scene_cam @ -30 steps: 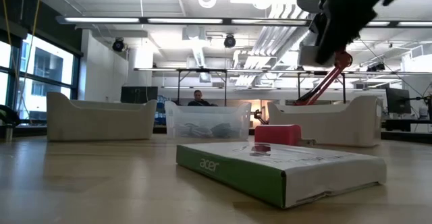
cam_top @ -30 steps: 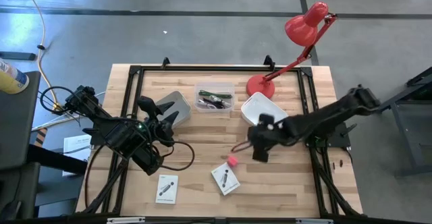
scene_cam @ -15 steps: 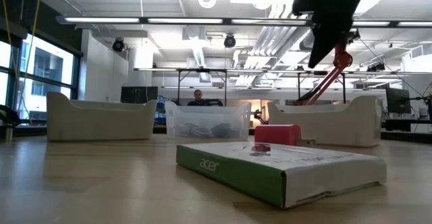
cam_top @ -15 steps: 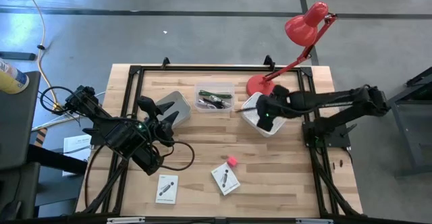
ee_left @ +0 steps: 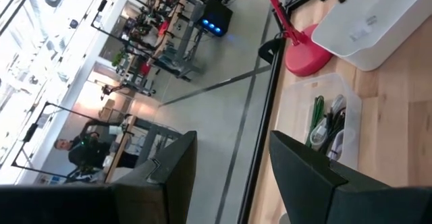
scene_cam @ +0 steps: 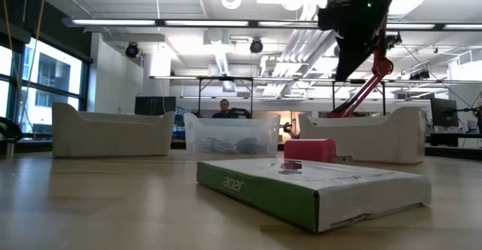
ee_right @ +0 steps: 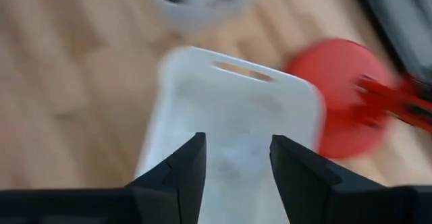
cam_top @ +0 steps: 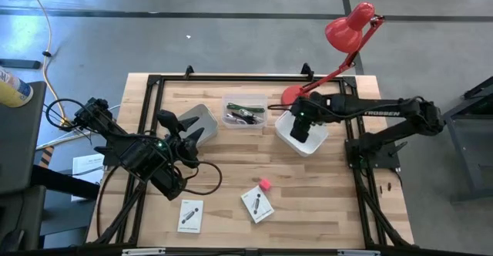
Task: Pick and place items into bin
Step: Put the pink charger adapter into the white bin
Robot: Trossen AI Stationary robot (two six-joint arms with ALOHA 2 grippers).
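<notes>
A wooden desk [cam_top: 231, 171] seen from above, with two dark robot arms reaching over it.

On the left, the left gripper [cam_top: 182, 125] hangs above the desk beside a grey bin [cam_top: 202, 119]. Its fingers [ee_left: 169, 170] are spread apart and hold nothing.

Toward the front of the desk lie two flat white cards with dark print: one card [cam_top: 190, 215] front left, a second card [cam_top: 256, 204] just right of it. From desk height the nearer card shows as a flat box with a green edge [scene_cam: 248, 190]. A small pink piece [cam_top: 265, 184] rests on the wood just behind the second card, well apart from every bin.

At the back centre stands a clear bin [cam_top: 245, 111]. Inside it are a bundled green cable [cam_top: 248, 107] and other thin coiled cables [cam_top: 240, 118], also visible from the left wrist view [ee_left: 317, 119].

Right of the clear bin is a white bin [cam_top: 295, 140]. The right gripper [cam_top: 300, 128] hovers directly above it. Its fingers [ee_right: 172, 177] are parted, with nothing between them; the white bin's floor shows through the gap.

Behind the white bin sits the round base of a red desk lamp [cam_top: 293, 97], its arm rising to a red shade beyond the desk's right rear corner.
</notes>
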